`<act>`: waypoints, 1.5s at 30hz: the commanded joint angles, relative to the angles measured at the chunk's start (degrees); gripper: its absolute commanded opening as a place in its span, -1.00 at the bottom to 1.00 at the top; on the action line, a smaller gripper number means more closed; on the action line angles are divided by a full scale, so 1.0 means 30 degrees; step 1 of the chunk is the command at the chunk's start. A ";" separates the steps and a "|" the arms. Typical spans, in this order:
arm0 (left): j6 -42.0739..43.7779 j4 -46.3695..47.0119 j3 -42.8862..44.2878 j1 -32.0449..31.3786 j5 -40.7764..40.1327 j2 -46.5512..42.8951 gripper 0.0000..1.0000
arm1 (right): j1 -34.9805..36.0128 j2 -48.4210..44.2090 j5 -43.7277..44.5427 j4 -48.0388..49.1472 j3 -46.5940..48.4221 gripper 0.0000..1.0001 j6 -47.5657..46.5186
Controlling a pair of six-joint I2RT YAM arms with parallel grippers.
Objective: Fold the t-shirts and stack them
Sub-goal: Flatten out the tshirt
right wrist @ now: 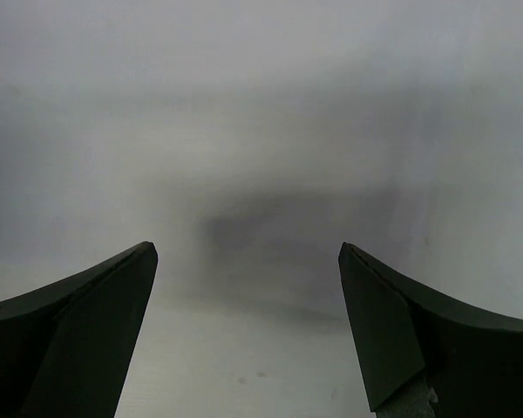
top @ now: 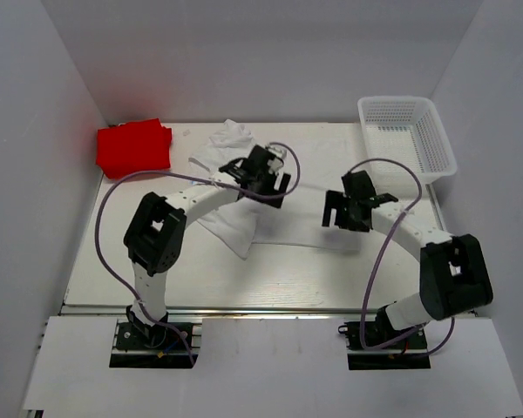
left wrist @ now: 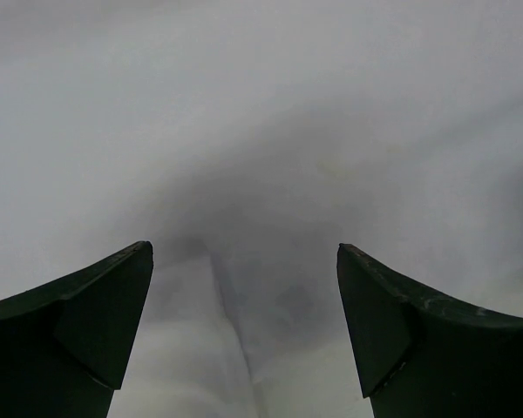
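The white shirt (top: 229, 225) lies loose and only partly folded right under the left gripper (top: 277, 185). One bunched end lies beyond the gripper and a doubled flap runs back toward the arm's base. The left wrist view shows pale cloth with a crease between the spread fingers, which hold nothing. It looks placed to come down on a layer and carry on the fold.

The right gripper (top: 338, 216) hangs just to the right of the left one, jaws also apart and empty, over a flat pale surface. Whether that is shirt hem or bare table (top: 314, 279) I cannot tell. It probably waits there to pin or lift the far side.

The red shirt (top: 132, 148) sits folded well to the left of the left gripper, in the far corner, likely as the base of the stack.

The count is two shirts, one folded and one not. There is one mesh basket (top: 440, 150), beyond and to the right of the right gripper.
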 commanded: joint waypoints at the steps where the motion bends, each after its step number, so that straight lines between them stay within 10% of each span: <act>1: -0.0863 -0.0731 -0.1910 -0.0228 -0.1659 -0.0873 0.89 | -0.0108 -0.3640 0.2221 -0.0288 -0.0995 0.81 0.1529; 10: -0.3264 -0.2169 -0.2382 -0.1783 -0.5379 -0.0027 0.59 | -0.0225 -0.7347 0.3281 -0.0935 -0.3369 0.81 0.1588; 17: -0.3443 -0.1966 -0.2382 -0.1988 -0.5883 0.0180 -0.14 | -0.0195 -0.6645 0.2842 -0.0760 -0.3546 0.81 0.1442; 20: -0.3910 -0.2225 -0.2208 -0.1988 -0.6932 0.0414 -1.00 | -0.0225 -0.6264 0.2433 -0.0236 -0.3634 0.81 0.1442; 32: -0.9500 -0.3249 -0.8324 -0.1988 -0.8988 -0.7665 -1.00 | -0.0137 -0.3714 0.0936 0.1204 -0.3428 0.81 0.1148; 45: -1.6943 -1.1101 -1.5300 -0.1988 -0.7409 -1.4817 -1.00 | -0.0137 -0.4446 0.1024 0.1613 -0.4335 0.81 0.1090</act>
